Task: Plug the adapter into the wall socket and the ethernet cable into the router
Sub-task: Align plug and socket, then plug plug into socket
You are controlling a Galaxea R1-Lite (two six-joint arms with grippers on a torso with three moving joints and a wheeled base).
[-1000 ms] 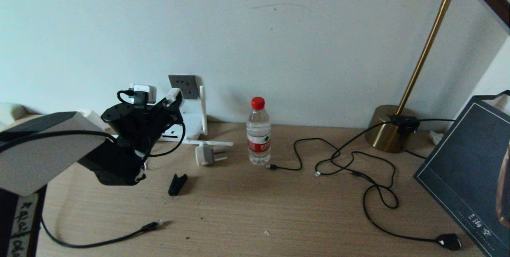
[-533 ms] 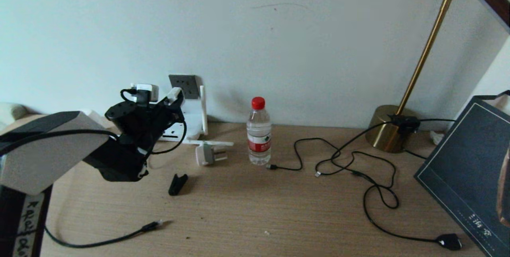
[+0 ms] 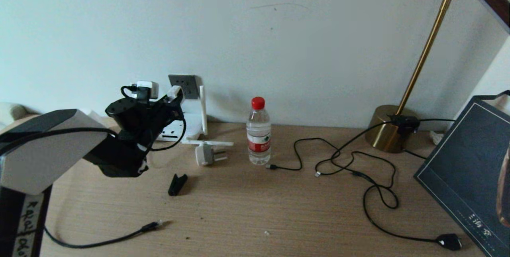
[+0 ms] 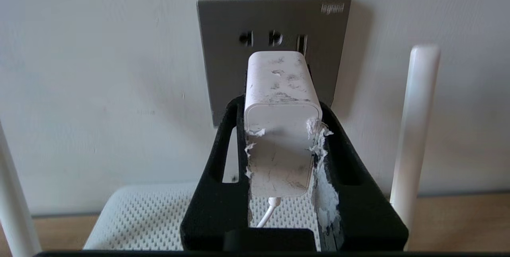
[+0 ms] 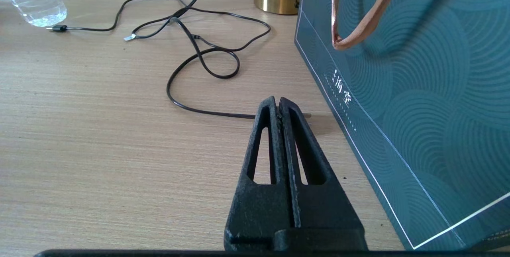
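Left hand clamped the adapter between both fingers, front end right at the wall socket above the worktop's back-left corner; whether it was seated, couldn't tell. Router sat directly under the socket. Ethernet cable lay loose near the front-left edge. Right hand was closed, empty, low over the right side beside the teal gift bag.

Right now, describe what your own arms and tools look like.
The left arm has a pale grey angular shell, a black wrist and looping black cables. The left tool has matte black slotted fingers with ragged white padding. The right tool has the same black slotted, tapering fingers.
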